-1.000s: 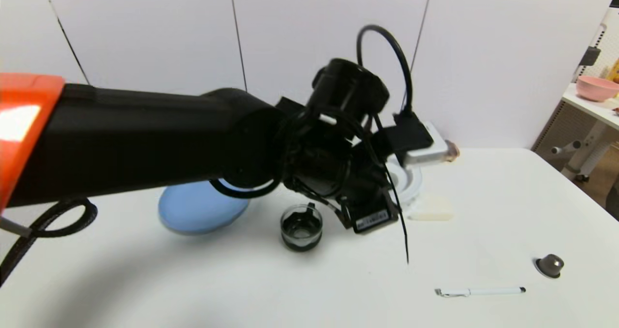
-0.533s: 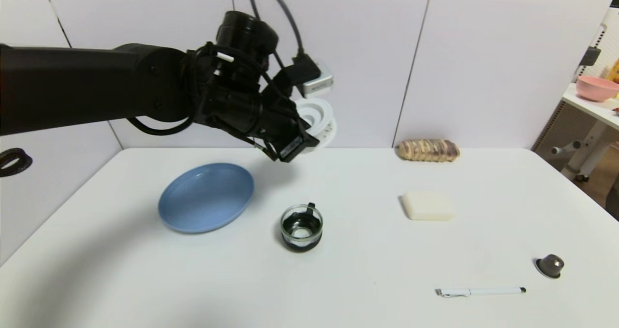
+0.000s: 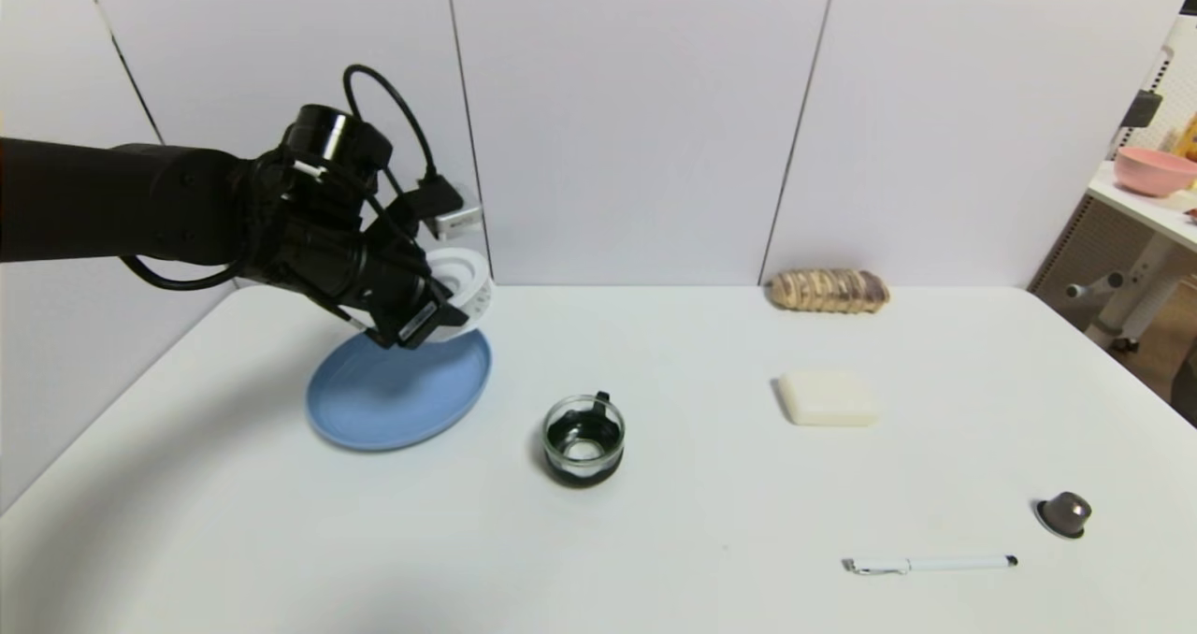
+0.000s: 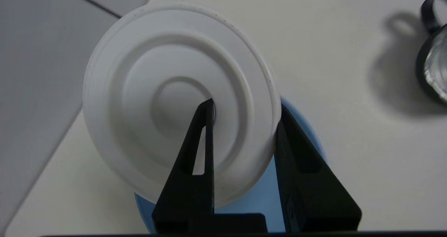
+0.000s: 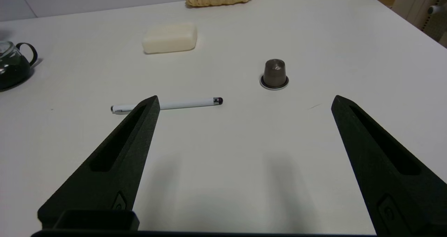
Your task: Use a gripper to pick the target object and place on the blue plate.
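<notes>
White plastic spool (image 4: pixel 139 90), round with raised rings on its flat face, is gripped on edge by the left gripper (image 3: pixel 451 321), at 9 o'clock from the middle of the head view. One finger lies across its face, the other against its outer side. It is held up at the 1 o'clock side of a shallow blue plate (image 3: pixel 388 396), which sits at 8 o'clock on a white table (image 3: pixel 692 559).

At 6 o'clock is a black-and-glass cup (image 3: pixel 583 442), its handle toward 1 o'clock. Striped bread (image 3: pixel 828 291) lies at 3 o'clock near the back wall (image 3: pixel 636 129); a cream block (image 3: pixel 828 398) is at 4 o'clock, and a small brown capsule (image 3: pixel 1066 512) farther out that way. A white pen (image 3: pixel 944 564) lies between 4 and 5 o'clock. The right gripper (image 5: pixel 246 97) is idle over the table, toward the pen and capsule, its fingers wide apart and holding nothing
</notes>
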### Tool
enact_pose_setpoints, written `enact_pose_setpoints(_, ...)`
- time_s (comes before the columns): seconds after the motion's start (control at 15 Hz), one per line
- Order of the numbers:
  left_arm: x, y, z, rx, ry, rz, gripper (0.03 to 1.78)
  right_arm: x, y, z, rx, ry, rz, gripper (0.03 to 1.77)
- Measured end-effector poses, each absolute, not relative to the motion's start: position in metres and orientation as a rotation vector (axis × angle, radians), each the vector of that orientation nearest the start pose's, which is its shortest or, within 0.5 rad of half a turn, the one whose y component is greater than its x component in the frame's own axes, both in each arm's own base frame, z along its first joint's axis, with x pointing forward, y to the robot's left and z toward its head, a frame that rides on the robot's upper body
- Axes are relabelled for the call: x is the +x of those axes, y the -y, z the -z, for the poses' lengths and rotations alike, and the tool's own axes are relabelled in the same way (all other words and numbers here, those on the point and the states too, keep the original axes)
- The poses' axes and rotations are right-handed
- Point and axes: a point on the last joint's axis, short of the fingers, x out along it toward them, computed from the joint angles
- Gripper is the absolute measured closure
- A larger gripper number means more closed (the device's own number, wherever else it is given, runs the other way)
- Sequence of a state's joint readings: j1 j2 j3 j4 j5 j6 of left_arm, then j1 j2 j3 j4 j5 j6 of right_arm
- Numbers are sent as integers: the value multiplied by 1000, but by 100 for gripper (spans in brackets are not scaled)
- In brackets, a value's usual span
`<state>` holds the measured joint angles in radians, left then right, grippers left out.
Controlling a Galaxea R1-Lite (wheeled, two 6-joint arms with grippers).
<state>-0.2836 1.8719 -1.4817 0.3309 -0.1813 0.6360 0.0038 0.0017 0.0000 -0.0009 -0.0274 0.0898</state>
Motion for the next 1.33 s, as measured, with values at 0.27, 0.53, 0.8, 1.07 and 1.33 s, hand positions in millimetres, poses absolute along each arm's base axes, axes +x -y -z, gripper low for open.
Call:
enact_pose_setpoints(0.27,338,78,-197,607,-676,624,130,-23,1,-76,90,1,23,10)
enact_pose_setpoints(0.53,340,75,-190,599,-698,620,115,-23,1,-76,90,1,23,10)
enact_pose_setpoints(0.8,337,75,-186,592,-719,627,73,-23,1,-76,90,1,24,10)
enact_pose_setpoints(1.07,325,73,-194,590,-707,637,48,-23,1,-76,90,0,23,10)
enact_pose_setpoints(1.33,268,63,-223,576,-647,618,33,-23,1,-76,90,1,24,10)
